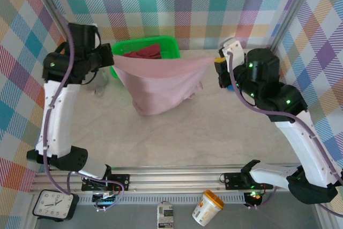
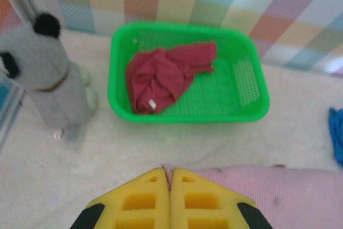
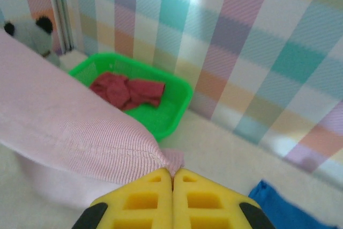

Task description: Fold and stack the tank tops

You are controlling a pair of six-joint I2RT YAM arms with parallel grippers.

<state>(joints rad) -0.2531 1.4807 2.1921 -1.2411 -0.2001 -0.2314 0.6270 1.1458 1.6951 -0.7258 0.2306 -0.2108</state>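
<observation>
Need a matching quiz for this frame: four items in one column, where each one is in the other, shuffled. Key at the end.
Items
1. pink tank top
2. dark red tank top
3. blue tank top
4. grey plush toy

Places
A. crumpled inside the green basket
B. standing on the table, left of the basket
C. stretched between the left gripper and the right gripper
D. lying on the table, right of the basket

Pairs: 1-C, 2-A, 3-D, 4-B
</observation>
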